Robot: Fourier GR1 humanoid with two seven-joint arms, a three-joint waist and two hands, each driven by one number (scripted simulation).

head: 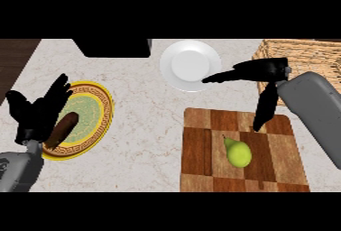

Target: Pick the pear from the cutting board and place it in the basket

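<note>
Nearest, the pear (238, 152) lies untouched on the cutting board (200, 149), stem pointing far. Just beyond it the right hand (263, 72) hangs with fingers spread apart, seemingly poised to descend. Far right waits the basket (303, 49). At left, the left hand (36, 113) rests open above a patterned plate (93, 110) on the worktop (146, 131).

Yellow-green pear (238, 152); brown checkered cutting board (200, 135); gold-rimmed green patterned plate (93, 113); tan basket (303, 49).

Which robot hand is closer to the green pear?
The right hand. It hangs open above the far end of the cutting board, its thumb pointing down toward the pear. The left hand rests open far off, over the yellow plate.
</note>
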